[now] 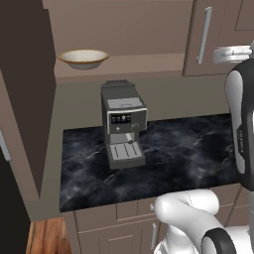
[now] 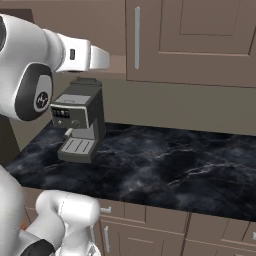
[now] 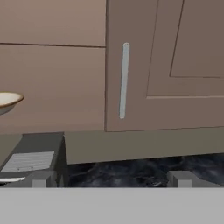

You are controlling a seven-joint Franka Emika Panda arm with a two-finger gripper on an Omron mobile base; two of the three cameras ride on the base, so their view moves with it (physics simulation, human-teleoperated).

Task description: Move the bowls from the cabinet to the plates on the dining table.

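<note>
- Resting on the open shelf of the cabinet [image 1: 119, 59], the cream bowl [image 1: 83, 58] sat upright with its tan-brown outside showing, above and to the left of the espresso machine [image 1: 123, 124].
- The gripper [image 3: 112, 178] was held at cabinet height with its jaws spread wide and nothing between them; both finger tips [image 3: 42, 178] stood apart at the bottom of the hand view.
- The gripper faced the closed cabinet door [image 3: 166, 65] and its silver bar handle [image 3: 124, 81].
- Relative to the gripper, the bowl lay well off to the left in the hand view, at its left edge, not touching the fingers.
- The espresso machine stood on the black marble counter [image 1: 188, 149] below the shelf.
</note>
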